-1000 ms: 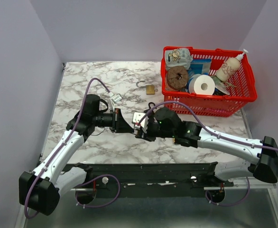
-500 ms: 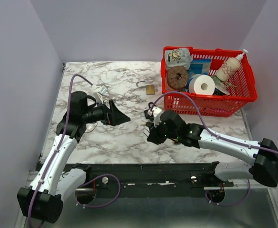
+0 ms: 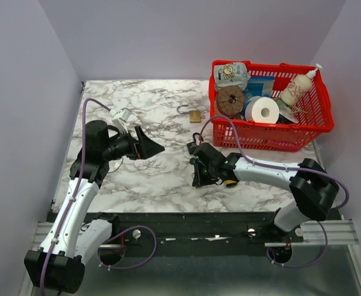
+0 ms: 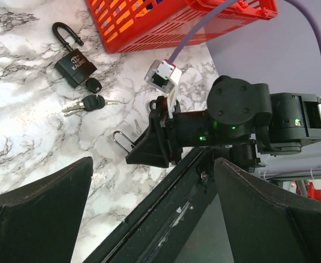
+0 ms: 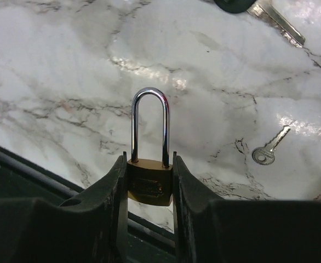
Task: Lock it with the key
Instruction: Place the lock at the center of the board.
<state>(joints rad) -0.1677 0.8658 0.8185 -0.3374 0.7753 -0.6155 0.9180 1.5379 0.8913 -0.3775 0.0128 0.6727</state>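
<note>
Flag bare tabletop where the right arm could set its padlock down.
Free: the far-left marble between the left gripper and the back wall, and the near strip from it to the right gripper. Crowded: beside the red basket, where a brass padlock, the black padlock and keys lie; a loose key sits by the held long-shackle padlock.

White arms (image 3: 76,200) with black joints (image 3: 97,140), purple cables (image 4: 196,33), black wedge-shaped claws (image 3: 151,143), green status lights (image 4: 231,127).

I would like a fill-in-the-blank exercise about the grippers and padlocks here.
The ____ gripper has its fingers shut on the small brass padlock with the silver shackle.
The left gripper holds ____.
The black padlock lies on the white marble table beside the ____ plastic basket.
Missing words: right; nothing; red.
</note>
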